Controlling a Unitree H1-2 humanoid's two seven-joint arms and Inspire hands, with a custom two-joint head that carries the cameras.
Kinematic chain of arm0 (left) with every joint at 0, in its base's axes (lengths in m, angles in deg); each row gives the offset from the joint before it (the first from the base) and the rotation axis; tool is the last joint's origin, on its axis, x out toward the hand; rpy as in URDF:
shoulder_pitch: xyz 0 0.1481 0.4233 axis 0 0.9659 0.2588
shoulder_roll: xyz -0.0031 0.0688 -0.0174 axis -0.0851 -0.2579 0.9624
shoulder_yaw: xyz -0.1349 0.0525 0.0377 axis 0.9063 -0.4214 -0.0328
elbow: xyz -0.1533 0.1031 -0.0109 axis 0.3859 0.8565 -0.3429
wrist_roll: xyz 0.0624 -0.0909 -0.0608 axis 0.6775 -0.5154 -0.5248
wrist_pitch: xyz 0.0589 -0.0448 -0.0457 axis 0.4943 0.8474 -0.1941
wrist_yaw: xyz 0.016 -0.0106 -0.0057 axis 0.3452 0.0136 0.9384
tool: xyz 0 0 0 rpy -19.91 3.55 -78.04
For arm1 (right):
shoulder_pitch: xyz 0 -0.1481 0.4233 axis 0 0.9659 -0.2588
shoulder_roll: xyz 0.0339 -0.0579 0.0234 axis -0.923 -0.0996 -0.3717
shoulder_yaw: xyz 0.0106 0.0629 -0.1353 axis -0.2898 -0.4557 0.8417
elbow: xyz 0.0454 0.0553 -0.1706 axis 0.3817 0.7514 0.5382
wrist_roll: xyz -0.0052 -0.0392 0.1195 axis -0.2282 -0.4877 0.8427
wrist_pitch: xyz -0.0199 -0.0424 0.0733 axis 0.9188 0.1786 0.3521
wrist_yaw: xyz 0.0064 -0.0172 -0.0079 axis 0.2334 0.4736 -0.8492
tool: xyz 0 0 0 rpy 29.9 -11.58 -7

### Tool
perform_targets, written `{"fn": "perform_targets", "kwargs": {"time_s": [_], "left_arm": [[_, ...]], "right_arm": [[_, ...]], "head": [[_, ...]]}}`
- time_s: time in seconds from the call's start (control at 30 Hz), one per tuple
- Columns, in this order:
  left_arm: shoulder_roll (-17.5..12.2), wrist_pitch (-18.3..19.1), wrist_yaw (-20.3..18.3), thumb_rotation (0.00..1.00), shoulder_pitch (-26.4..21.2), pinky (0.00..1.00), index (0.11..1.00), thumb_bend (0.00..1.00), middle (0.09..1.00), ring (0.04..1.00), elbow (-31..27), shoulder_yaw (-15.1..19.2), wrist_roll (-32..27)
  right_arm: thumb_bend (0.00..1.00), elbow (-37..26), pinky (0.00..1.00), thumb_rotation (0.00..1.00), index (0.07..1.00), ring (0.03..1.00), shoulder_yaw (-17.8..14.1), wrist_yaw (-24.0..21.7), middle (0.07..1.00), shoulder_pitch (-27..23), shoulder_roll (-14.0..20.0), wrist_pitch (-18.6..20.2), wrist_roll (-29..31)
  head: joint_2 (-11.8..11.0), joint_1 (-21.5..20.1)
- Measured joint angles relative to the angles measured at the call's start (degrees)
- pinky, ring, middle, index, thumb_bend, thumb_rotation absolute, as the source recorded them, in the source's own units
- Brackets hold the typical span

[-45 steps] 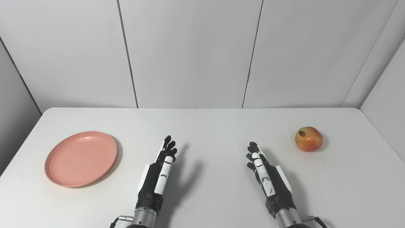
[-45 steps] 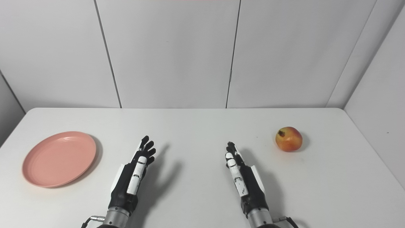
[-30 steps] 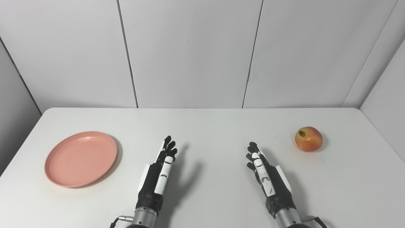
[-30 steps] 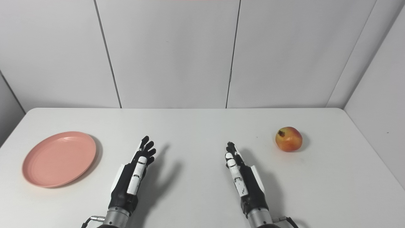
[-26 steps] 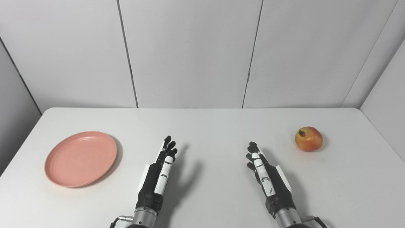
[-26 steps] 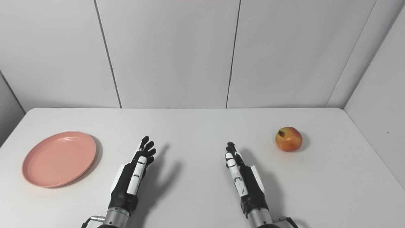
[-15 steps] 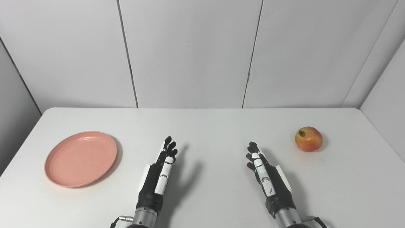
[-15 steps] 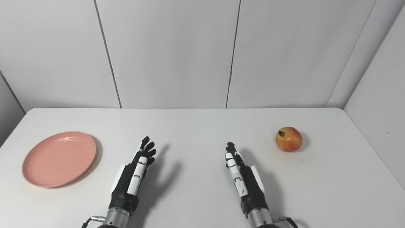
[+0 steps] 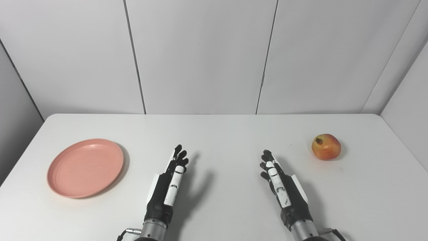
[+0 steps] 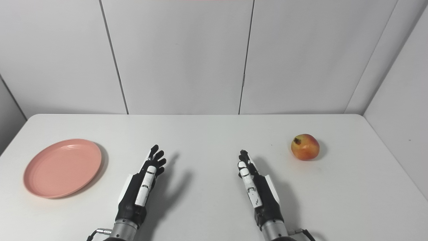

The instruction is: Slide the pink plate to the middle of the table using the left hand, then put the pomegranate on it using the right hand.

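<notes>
While both arms rest low over the white worktop (image 9: 214, 134), neither robot hand holds anything.

The left robot hand (image 9: 166, 187) and the right robot hand (image 9: 282, 187) lie edge-up near the front middle, fingers extended and apart, palms turned toward each other. The pink plate (image 9: 85, 167) sits flat at the left side of the worktop, well apart from the left robot hand. The pomegranate (image 9: 326, 147) stands at the far right, its dark crown tilted up and to the left, well apart from the right robot hand. Grey wall panels (image 9: 200, 57) close the scene behind.
</notes>
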Motion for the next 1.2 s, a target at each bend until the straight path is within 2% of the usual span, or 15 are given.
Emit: {"fn": "perform_targets", "kwargs": {"time_s": [0.07, 0.13, 0.2, 0.23, 0.3, 0.4, 0.43, 0.57, 0.73, 1.2], "left_arm": [[0.1, 0.3, 0.0, 1.00, 0.0, 0.96, 0.963, 0.45, 0.964, 0.947, 0.0, -0.3, 0.8], [0.3, 0.4, 0.1, 1.00, 0.0, 0.96, 0.959, 0.45, 0.962, 0.946, 0.0, -0.4, 1.1], [0.7, 0.4, 0.2, 1.00, 0.0, 0.96, 0.957, 0.46, 0.961, 0.945, 0.1, -0.6, 1.6], [0.9, 0.4, 0.3, 1.00, 0.0, 0.95, 0.957, 0.46, 0.960, 0.944, 0.2, -0.7, 1.7], [1.5, 0.3, 0.7, 1.00, 0.0, 0.95, 0.959, 0.46, 0.961, 0.946, 1.3, -1.1, 2.2], [2.5, 0.2, 1.3, 1.00, -0.1, 0.95, 0.961, 0.47, 0.965, 0.950, 1.6, -1.2, 2.9], [2.8, 0.1, 1.5, 1.00, -0.2, 0.94, 0.961, 0.47, 0.966, 0.952, 1.9, -1.5, 3.4], [3.6, -0.5, 2.8, 1.00, -0.8, 0.92, 0.955, 0.46, 0.956, 0.947, 3.5, -1.9, 4.6], [4.8, -0.7, 4.0, 1.00, -1.3, 0.92, 0.960, 0.46, 0.959, 0.953, 4.5, -2.2, 5.8], [4.8, -1.3, 4.0, 1.00, -1.8, 0.92, 0.964, 0.46, 0.965, 0.958, 5.2, -2.5, 6.0]], "right_arm": [[0.21, 0.0, 0.95, 1.00, 0.972, 0.959, -0.2, -0.1, 0.971, 0.0, 0.3, 0.0, 0.4], [0.21, 0.0, 0.95, 1.00, 0.970, 0.960, -0.5, -0.2, 0.971, 0.0, 0.5, 0.0, 1.0], [0.20, 0.0, 0.95, 1.00, 0.972, 0.959, -0.7, -0.4, 0.971, 0.0, 0.8, 0.0, 1.5], [0.20, 0.0, 0.95, 1.00, 0.972, 0.957, -0.9, -0.7, 0.970, 0.0, 1.1, 0.0, 2.0], [0.20, 0.0, 0.95, 1.00, 0.974, 0.963, -1.2, -1.4, 0.975, 0.0, 2.0, 0.0, 3.0], [0.19, 0.1, 0.95, 1.00, 0.975, 0.964, -2.0, -2.1, 0.977, 0.0, 3.3, -0.1, 4.3], [0.19, 0.3, 0.95, 1.00, 0.974, 0.963, -2.3, -2.5, 0.977, 0.0, 3.6, -0.4, 4.8], [0.19, 0.8, 0.97, 1.00, 0.977, 0.967, -2.9, -3.4, 0.981, 0.0, 4.7, -1.2, 6.2], [0.19, 1.0, 0.98, 1.00, 0.981, 0.975, -3.1, -4.0, 0.989, 0.0, 5.3, -1.9, 7.2], [0.17, 1.4, 0.97, 1.00, 0.983, 0.979, -3.4, -4.9, 0.986, 0.0, 5.5, -2.0, 7.8]], "head": [[-0.2, 1.1], [-0.4, 4.1], [-0.4, 4.1], [-0.6, 7.0], [-0.9, 9.6], [-1.2, 9.6], [-1.3, 13.1], [-1.7, 15.2], [-1.8, 15.8], [-2.1, 16.5]]}}
